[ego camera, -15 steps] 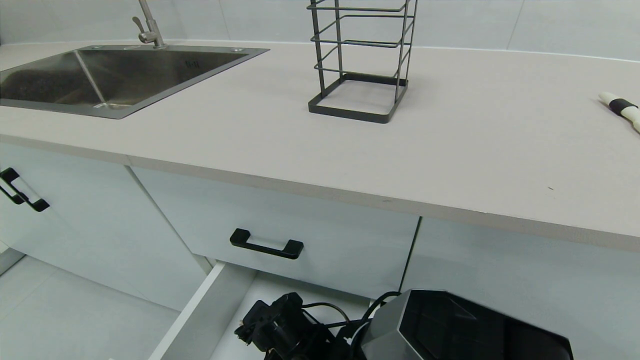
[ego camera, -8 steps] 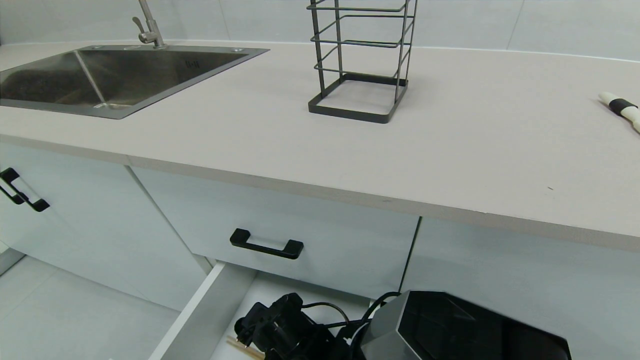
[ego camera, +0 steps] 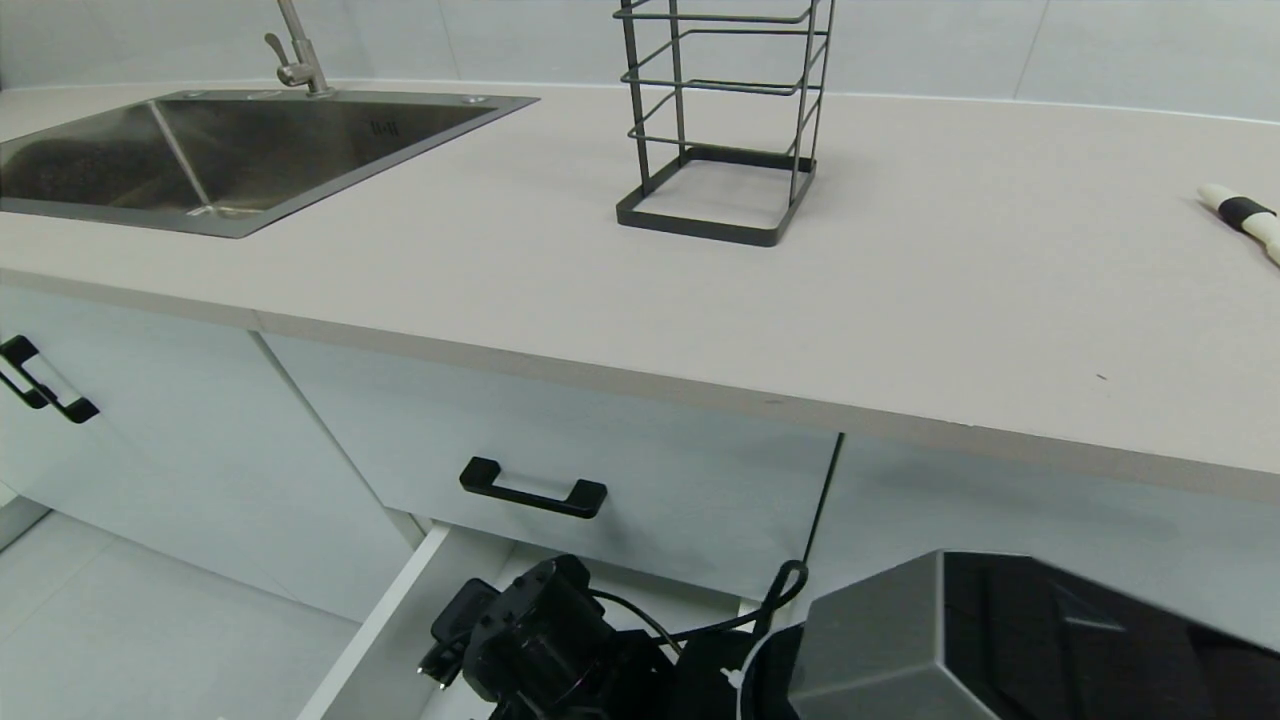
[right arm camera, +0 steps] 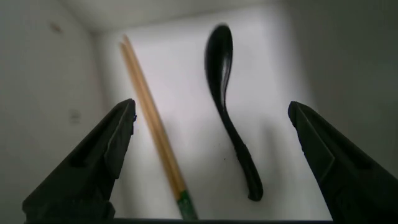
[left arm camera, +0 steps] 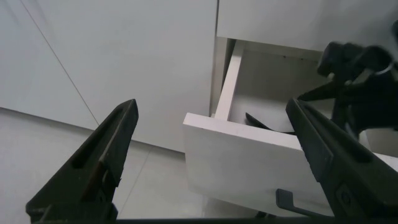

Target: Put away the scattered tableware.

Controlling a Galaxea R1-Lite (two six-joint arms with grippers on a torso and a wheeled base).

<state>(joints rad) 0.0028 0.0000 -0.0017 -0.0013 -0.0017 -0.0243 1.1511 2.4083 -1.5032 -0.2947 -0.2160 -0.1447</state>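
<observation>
Holding nothing, fingers spread, the right gripper [right arm camera: 210, 107] hangs over the drawer [left arm camera: 249, 140] where chopsticks [right arm camera: 152, 124] and spoon [right arm camera: 231, 124] lie stowed, the left gripper [left arm camera: 211, 104] likewise spread; one white utensil [ego camera: 1243, 212] waits on the counter [ego camera: 900, 280].

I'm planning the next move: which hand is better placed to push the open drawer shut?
Left, probably: the left hand is open outside the drawer front, while the right hand hangs over the spoon inside.

Glossy black spoon [right arm camera: 229, 118], wooden chopsticks [right arm camera: 153, 124] (in matt white drawer [right arm camera: 186, 74]), brushed-steel sink [ego camera: 250, 140]
</observation>
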